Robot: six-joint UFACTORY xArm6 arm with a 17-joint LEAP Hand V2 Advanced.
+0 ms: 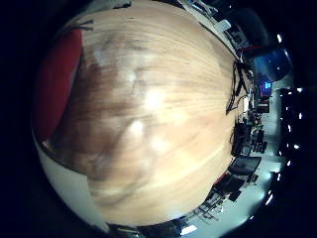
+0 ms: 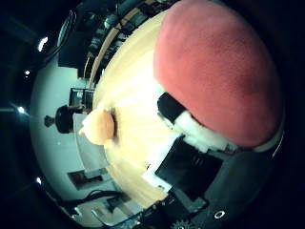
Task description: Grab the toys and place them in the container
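Observation:
A large red, fuzzy, rounded thing (image 2: 214, 67) fills much of the thumb side palm view, close to the palm; I cannot tell whether it is a toy or the container. A small round orange toy (image 2: 98, 126) lies on the light wooden table (image 2: 133, 95), away from the red thing. White and black parts of my hand (image 2: 195, 148) show right beside the red thing. In the little finger side palm view the wooden table top (image 1: 158, 109) fills the picture, with a red thing (image 1: 57, 79) at its edge.
The table's pale edge (image 1: 59, 183) curves round the wood. Dark room furniture and a black stand (image 2: 65, 116) lie beyond the table's edge. Black things (image 1: 238, 84) stand at the table's far side.

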